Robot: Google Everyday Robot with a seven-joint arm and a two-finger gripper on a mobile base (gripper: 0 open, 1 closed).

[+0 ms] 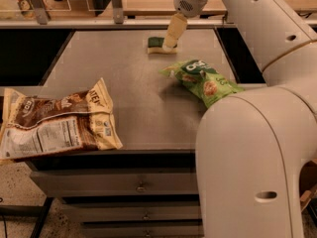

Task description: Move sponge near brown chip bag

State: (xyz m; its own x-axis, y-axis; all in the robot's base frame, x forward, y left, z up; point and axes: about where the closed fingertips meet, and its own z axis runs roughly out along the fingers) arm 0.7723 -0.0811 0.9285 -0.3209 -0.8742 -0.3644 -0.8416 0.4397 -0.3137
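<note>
The sponge (156,45), dark green on top with pale yellow foam below, lies on the grey counter (133,98) near its far edge. My gripper (171,41) hangs at a slant from the arm and its tip is at the sponge's right end, touching or just above it. The brown chip bag (54,123), brown and cream with a white nutrition label, lies flat at the counter's front left corner and overhangs the edge. It is far from the sponge.
A bright green chip bag (203,79) lies right of centre, between the sponge and my arm's bulky white body (247,157), which fills the right foreground. Dark recesses flank the counter. A rail (89,23) runs along the back. Drawers (124,185) sit below the front edge.
</note>
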